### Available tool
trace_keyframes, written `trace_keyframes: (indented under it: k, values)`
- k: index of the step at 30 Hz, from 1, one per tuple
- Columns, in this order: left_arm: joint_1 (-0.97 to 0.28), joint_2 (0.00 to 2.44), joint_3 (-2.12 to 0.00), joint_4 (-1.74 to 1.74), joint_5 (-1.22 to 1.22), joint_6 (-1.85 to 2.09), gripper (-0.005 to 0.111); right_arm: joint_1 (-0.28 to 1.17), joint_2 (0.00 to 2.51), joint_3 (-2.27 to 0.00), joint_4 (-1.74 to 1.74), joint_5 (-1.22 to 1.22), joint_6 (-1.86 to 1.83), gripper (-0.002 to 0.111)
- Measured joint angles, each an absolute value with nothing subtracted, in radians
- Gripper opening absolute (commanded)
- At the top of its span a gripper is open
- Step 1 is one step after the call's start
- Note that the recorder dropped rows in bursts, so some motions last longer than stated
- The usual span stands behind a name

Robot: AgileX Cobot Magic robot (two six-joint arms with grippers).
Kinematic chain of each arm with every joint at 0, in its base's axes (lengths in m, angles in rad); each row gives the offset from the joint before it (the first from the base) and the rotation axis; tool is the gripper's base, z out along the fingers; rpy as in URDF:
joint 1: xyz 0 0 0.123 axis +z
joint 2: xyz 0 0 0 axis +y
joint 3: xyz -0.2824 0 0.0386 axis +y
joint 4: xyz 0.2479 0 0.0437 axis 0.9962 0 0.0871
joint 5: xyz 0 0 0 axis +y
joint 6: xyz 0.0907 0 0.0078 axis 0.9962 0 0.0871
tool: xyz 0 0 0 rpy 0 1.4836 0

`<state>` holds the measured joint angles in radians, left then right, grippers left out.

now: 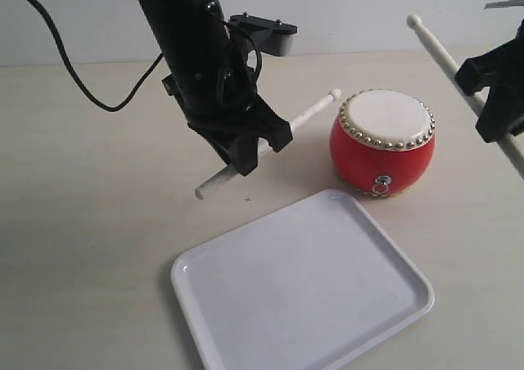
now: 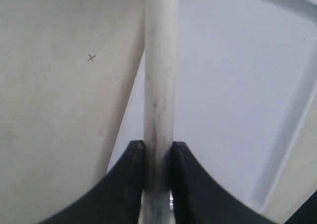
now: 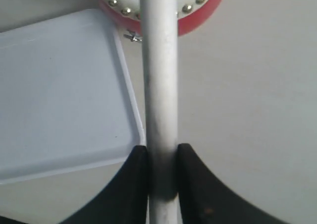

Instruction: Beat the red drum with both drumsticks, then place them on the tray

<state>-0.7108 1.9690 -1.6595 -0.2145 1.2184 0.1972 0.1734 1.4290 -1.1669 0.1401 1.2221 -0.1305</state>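
The red drum (image 1: 382, 143) stands upright behind the white tray (image 1: 303, 288), its cream skin up. My left gripper (image 1: 250, 151) is shut on one drumstick (image 1: 309, 112), held left of the drum with the rounded tip pointing at the drum's rim, close to it. The left wrist view has that drumstick (image 2: 160, 75) clamped in the left gripper (image 2: 158, 147) over the tray (image 2: 237, 95). My right gripper (image 1: 491, 100) at the right edge is shut on the other drumstick (image 1: 438, 49), tip raised behind the drum. In the right wrist view the right gripper (image 3: 162, 149) clamps this drumstick (image 3: 159, 70) over the drum (image 3: 203, 16) and tray (image 3: 59, 85).
Pale tabletop (image 1: 82, 223) lies all around. A small x mark (image 1: 248, 198) is on the table just behind the tray's left part. A black cable (image 1: 74, 75) hangs from the left arm at the back left.
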Motion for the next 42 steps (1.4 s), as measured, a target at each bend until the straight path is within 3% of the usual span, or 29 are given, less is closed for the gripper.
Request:
trace_keyframes:
  k: [7, 17, 25, 34, 42]
  values:
    - [-0.711, 1.969, -1.66, -0.215, 1.208, 0.232, 0.0, 0.173, 1.564, -1.037, 0.118, 1.229, -0.128, 0.0]
    - [-0.711, 1.99, -1.772, -0.215, 1.19, 0.274, 0.0, 0.173, 1.45, -1.164, 0.108, 1.22, -0.13, 0.0]
    - [-0.745, 2.239, -1.884, -0.217, 1.215, 0.266, 0.0, 0.173, 1.382, -1.178, 0.074, 1.225, -0.128, 0.0]
    - [-0.697, 1.929, -1.92, -0.197, 1.219, 0.259, 0.0, 0.173, 1.609, -1.037, 0.132, 1.225, -0.141, 0.0]
    - [-0.752, 2.105, -1.88, -0.234, 1.22, 0.283, 0.0, 0.173, 1.386, -1.232, 0.134, 1.215, -0.139, 0.0]
